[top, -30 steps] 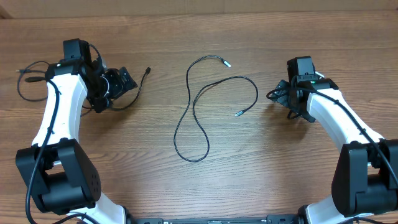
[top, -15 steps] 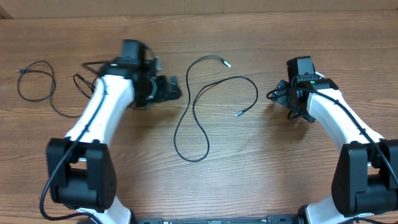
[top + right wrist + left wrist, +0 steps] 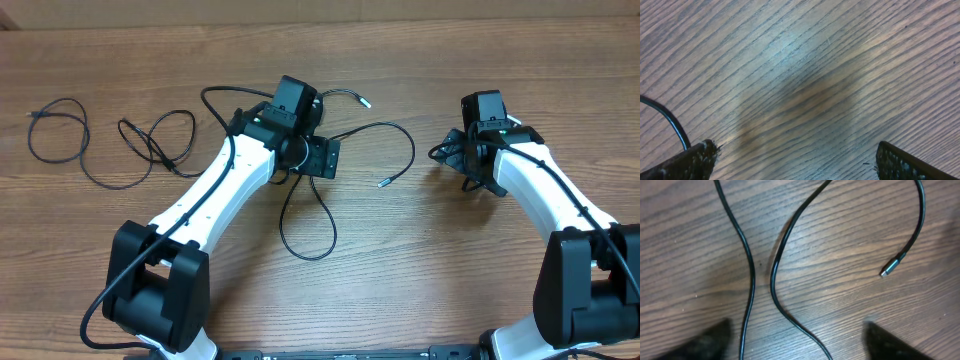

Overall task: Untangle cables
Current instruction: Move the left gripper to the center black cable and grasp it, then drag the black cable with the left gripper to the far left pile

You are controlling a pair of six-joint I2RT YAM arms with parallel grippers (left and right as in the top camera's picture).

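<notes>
Left gripper (image 3: 325,158) is starting to close and right gripper (image 3: 462,165) is holding jaws open; left is hovering over the cable (image 3: 773,277), best pinching one strand.

left hand (image 3: 797,337): extended inward, jaws spread | right hand (image 3: 792,157): low, jaws wide
</notes>
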